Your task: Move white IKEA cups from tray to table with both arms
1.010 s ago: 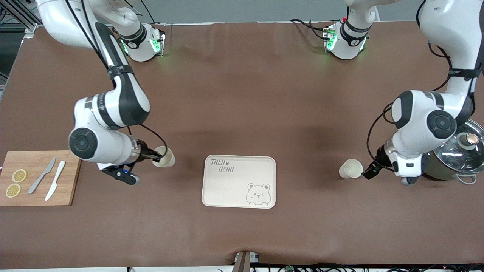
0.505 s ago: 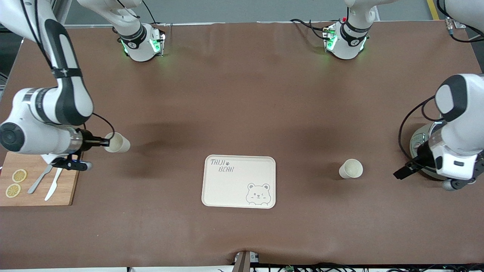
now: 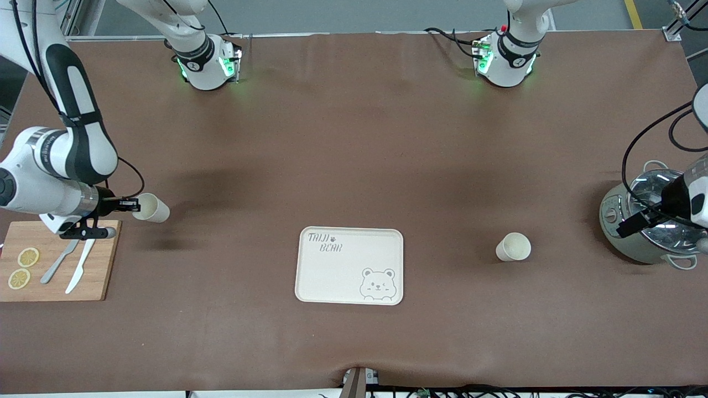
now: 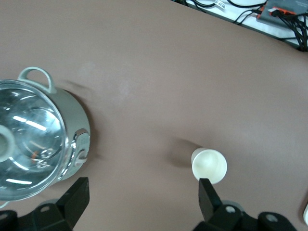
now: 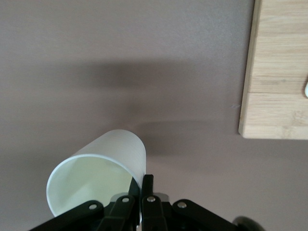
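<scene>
One white cup (image 3: 513, 246) stands upright on the brown table, toward the left arm's end from the bear tray (image 3: 310, 287); it also shows in the left wrist view (image 4: 209, 165). My left gripper (image 3: 630, 225) is open and empty over the silver pot (image 3: 650, 232); in its own view (image 4: 142, 199) the jaws stand wide apart. My right gripper (image 3: 130, 205) is shut on the rim wall of the second white cup (image 3: 151, 208), held tilted in the air beside the cutting board; one finger is inside the cup (image 5: 98, 171), one outside.
A wooden cutting board (image 3: 102, 260) with a knife, a spreader and two lemon slices lies at the right arm's end. The lidded silver pot (image 4: 33, 139) sits at the left arm's end. The cream tray lies in the middle.
My right gripper has carried its cup away from the tray toward the cutting board. My left gripper has drawn back from the standing cup to above the pot.
</scene>
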`<state>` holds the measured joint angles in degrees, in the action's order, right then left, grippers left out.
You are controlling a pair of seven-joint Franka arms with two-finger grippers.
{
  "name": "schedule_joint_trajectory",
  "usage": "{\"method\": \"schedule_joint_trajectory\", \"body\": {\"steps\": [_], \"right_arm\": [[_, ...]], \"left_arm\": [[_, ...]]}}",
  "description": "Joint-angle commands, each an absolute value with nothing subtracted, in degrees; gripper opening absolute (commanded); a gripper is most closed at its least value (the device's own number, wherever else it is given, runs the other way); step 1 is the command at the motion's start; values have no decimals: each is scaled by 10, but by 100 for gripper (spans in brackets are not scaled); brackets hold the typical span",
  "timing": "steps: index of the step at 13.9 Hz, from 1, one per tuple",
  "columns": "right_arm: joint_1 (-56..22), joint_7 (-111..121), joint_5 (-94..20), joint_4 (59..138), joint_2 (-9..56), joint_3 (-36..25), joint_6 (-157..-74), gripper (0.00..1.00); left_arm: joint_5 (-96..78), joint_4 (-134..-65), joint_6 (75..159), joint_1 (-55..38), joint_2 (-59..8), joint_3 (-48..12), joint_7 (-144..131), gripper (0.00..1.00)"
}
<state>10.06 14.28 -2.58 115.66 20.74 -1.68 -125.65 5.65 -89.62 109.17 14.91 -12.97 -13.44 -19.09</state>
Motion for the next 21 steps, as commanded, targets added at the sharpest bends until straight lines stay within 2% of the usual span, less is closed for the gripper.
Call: {"method": "schedule_joint_trajectory", "body": {"steps": [1, 4, 5, 6, 7, 8, 10, 11, 12, 14, 18, 19, 21], "right_arm": [[119, 162, -13, 1204, 192, -4, -1307, 0], [127, 163, -12, 1208, 196, -4, -1316, 0], [127, 166, -13, 1208, 196, -4, -1317, 8], [127, 165, -13, 1207, 197, -4, -1316, 45], [129, 163, -14, 1203, 199, -4, -1310, 97], [129, 161, -16, 1203, 200, -4, -1298, 100], [127, 161, -16, 1183, 196, -3, -1262, 100], [122, 157, -17, 1160, 195, -4, -1213, 100], [130, 157, -19, 1124, 199, -2, -1170, 100], [129, 160, -25, 1052, 203, -2, -1151, 100], [92, 159, -19, 901, 220, 1, -1058, 100], [80, 158, -12, 848, 232, 0, -1018, 100], [74, 156, -2, 763, 236, -1, -963, 100]], "left_arm": [[59, -901, 1064, 153, -98, -134, -154, 100], [66, -875, 1050, 153, -85, -127, -134, 100], [68, -855, 1040, 154, -87, -127, -128, 100], [68, -844, 1030, 159, -88, -127, -123, 100], [68, -841, 1027, 162, -87, -128, -121, 100], [68, -841, 1025, 162, -86, -128, -120, 100], [68, -840, 1008, 161, -84, -132, -121, 100], [66, -839, 1001, 161, -84, -134, -121, 100], [66, -839, 985, 162, -77, -132, -120, 100], [64, -840, 961, 161, -63, -134, -96, 100], [47, -845, 944, 145, -40, -127, -85, 100], [46, -845, 914, 120, -34, -112, -84, 100], [28, -854, 863, 37, -11, -36, -83, 100]]}}
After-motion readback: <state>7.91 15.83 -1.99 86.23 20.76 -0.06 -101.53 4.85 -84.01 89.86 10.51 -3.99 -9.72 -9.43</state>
